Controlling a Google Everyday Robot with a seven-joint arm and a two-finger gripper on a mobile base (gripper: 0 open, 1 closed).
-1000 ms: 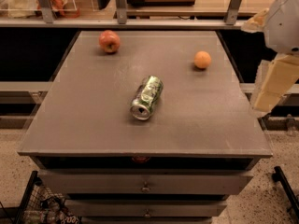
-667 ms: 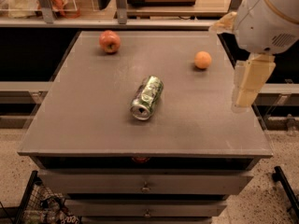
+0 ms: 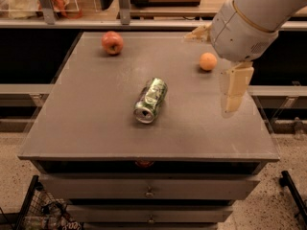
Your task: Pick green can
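The green can (image 3: 150, 99) lies on its side near the middle of the grey table top (image 3: 96, 128), its silver end towards the front edge. My gripper (image 3: 209, 74) hangs above the right part of the table, to the right of the can and well apart from it. Its two cream fingers are spread: one finger (image 3: 235, 86) points down, the other (image 3: 197, 33) points left near the far edge. It is open and holds nothing.
A red apple (image 3: 112, 42) sits at the far left of the table. An orange round fruit (image 3: 207, 61) sits at the far right, just by my gripper. Drawers (image 3: 148, 188) run below the table front. A wire basket (image 3: 43, 214) stands at the lower left.
My arm has swung in from the right edge, leftward and further over the table, now above its right part near the orange fruit. The can and fruits have not moved.
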